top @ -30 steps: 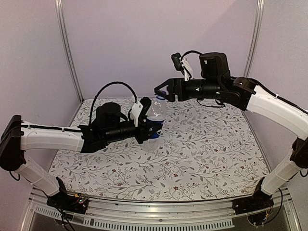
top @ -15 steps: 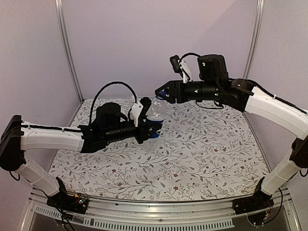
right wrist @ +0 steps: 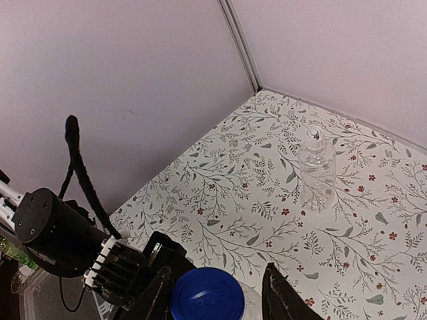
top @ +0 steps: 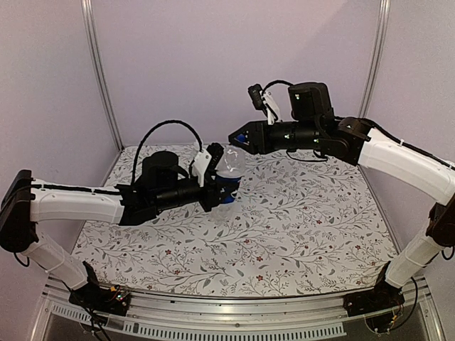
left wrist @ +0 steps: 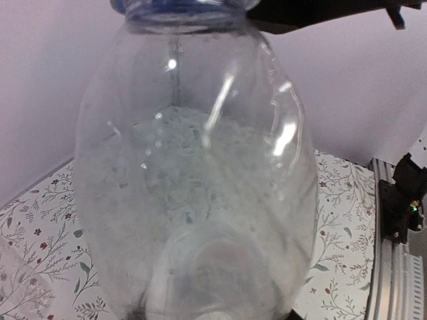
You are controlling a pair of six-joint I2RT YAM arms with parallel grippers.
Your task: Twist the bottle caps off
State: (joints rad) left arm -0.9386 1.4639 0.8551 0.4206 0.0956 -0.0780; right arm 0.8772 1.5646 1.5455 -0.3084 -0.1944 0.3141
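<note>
Overhead, left-wrist and right-wrist views of the two-arm rig as I see it from the operator's station. The left gripper [top: 215, 183] reaches in from the left, and its jaws are closed on the lower body of the labelled bottle [left wrist: 200, 187]. The bottle is upright above the floral surface [top: 284, 234], toward the far side and a little left of centre. In the overhead view a band of blue label shows just beside the jaws. The left wrist view is almost filled by the clear, rounded upper body of this bottle, with a blue ring at its neck near the top edge. The right gripper [top: 237, 136] comes in from the right at the height of the bottle's top, its arm stretched roughly level across the far half of the surface. In the right wrist view its jaws stand apart, one on each side of the blue cap [right wrist: 207, 295], which is on the bottle. One finger lies right against the cap's rim, though I cannot tell whether it touches. Between the other finger and the cap a sliver of clear bottle shoulder shows. The plain bottle [right wrist: 317, 172] stands upright on the surface by itself, well apart from both grippers and near the far corner, with no cap on.
</note>
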